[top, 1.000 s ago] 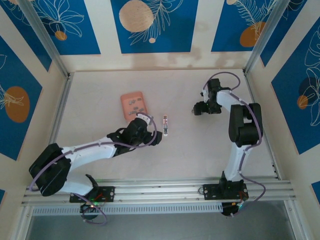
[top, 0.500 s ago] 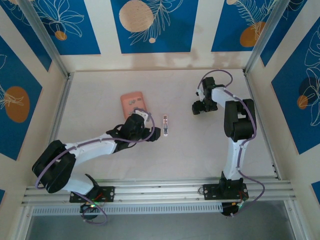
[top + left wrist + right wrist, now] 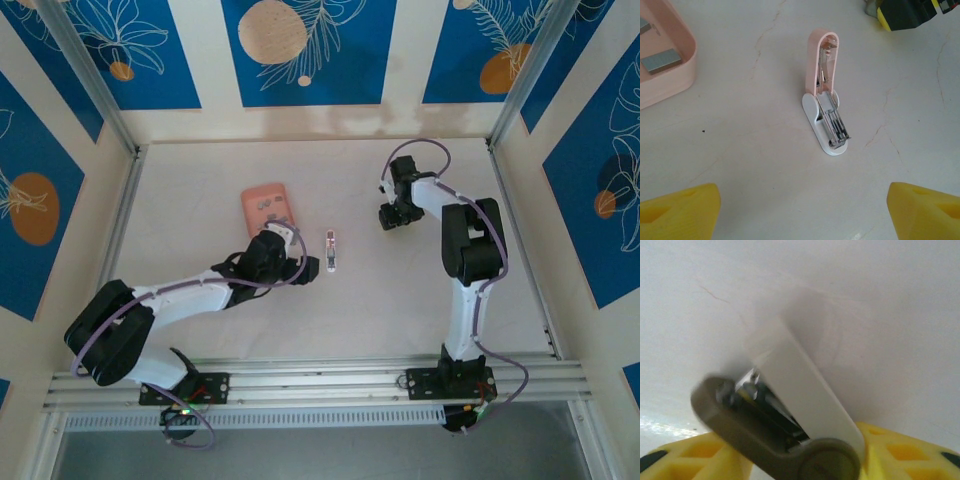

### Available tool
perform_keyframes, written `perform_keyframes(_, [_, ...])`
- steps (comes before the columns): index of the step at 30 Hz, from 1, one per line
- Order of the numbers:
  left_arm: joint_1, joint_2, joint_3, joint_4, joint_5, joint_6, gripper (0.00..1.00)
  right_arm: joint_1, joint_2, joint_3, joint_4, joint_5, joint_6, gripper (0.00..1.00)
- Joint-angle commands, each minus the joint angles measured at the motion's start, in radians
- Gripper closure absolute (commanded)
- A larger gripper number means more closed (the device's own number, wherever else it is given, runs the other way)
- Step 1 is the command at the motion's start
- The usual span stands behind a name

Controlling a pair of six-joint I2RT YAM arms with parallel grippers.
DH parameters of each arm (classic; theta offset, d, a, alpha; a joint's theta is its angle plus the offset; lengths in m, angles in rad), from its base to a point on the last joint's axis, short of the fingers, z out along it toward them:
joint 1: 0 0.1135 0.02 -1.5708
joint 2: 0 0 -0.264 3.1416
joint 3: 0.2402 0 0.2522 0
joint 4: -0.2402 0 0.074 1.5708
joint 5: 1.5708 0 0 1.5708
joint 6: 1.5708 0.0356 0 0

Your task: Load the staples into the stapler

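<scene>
My table layout
I see the stapler (image 3: pixel 331 250) mid-table, the tray (image 3: pixel 268 208) holding staples (image 3: pixel 661 61) behind-left of it, the right gripper (image 3: pixel 390 216) farther right, another object (image 3: pixel 785 405) between its fingers (image 3: pixel 900 450).

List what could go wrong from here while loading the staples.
1. The stapler lies loose and open on the table; the open left gripper may nudge it or shut its lid.
2. The staples lie flat in the tray, and look small for that gripper, so a pinch may slip.
3. The right gripper, closing on a grey-brown object, hangs near the stapler; the arms might collide.
</scene>
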State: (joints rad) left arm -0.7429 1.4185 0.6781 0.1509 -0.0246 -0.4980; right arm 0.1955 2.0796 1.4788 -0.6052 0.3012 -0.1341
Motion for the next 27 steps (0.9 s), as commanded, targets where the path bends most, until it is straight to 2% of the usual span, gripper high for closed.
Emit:
perform_keyframes(1, [0.014,-0.024,-0.021,0.027,0.027,-0.005,0.14,0.038,0.026,-0.001,0.054,-0.028,-0.011,0.51])
perform_keyframes(3, [0.019,-0.031,-0.025,0.025,0.036,-0.005,0.14,0.039,0.032,0.011,0.045,-0.040,-0.009,0.55])
perform_keyframes(5, [0.024,-0.042,-0.033,0.022,0.041,-0.005,0.14,0.044,0.034,0.018,0.032,-0.044,-0.012,0.55])
perform_keyframes(8, [0.035,-0.054,-0.047,0.029,0.056,-0.005,0.14,0.050,0.032,0.026,0.003,-0.035,-0.010,0.50])
perform_keyframes(11, [0.051,-0.060,-0.056,0.024,0.080,-0.008,0.14,0.056,0.029,0.024,0.010,-0.007,-0.008,0.37])
perform_keyframes(15, [0.070,-0.067,-0.061,0.019,0.110,-0.019,0.15,0.070,0.056,0.049,0.000,0.062,-0.029,0.34])
perform_keyframes(17, [0.077,-0.070,-0.053,-0.006,0.126,-0.018,0.14,0.076,0.065,0.054,-0.005,0.064,-0.038,0.36])
perform_keyframes(19, [0.085,-0.074,-0.043,-0.035,0.139,-0.015,0.15,0.081,0.063,0.054,-0.004,0.068,-0.037,0.44])
perform_keyframes(22, [0.094,-0.080,-0.029,-0.078,0.159,-0.006,0.15,0.078,0.049,0.045,-0.008,0.033,-0.024,0.50])
perform_keyframes(27, [0.111,-0.066,0.013,-0.144,0.197,0.015,0.15,0.077,0.043,0.033,-0.008,-0.016,-0.014,0.50])
